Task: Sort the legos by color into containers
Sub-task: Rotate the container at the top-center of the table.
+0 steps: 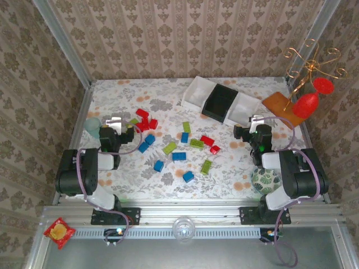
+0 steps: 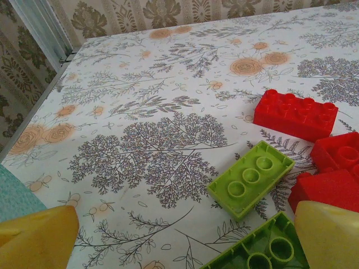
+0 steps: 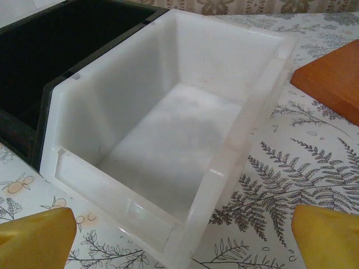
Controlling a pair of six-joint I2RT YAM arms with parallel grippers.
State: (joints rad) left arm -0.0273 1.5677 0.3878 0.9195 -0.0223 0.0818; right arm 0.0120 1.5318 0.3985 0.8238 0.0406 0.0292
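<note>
Roughly twenty legos (image 1: 179,156), glossy studded bricks in red, blue and lime, lie scattered mid-tabletop (image 1: 140,95) short of the containers (image 1: 196,91); light, rigid and slick, each likely wants pinching across its flat long sides, while left pincer (image 2: 185,242) and right pincer (image 3: 179,241) both gape wide, empty.

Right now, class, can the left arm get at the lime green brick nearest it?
Probably yes: the lime green brick lies between its spread fingers, close by one, with nothing covering it.
</note>
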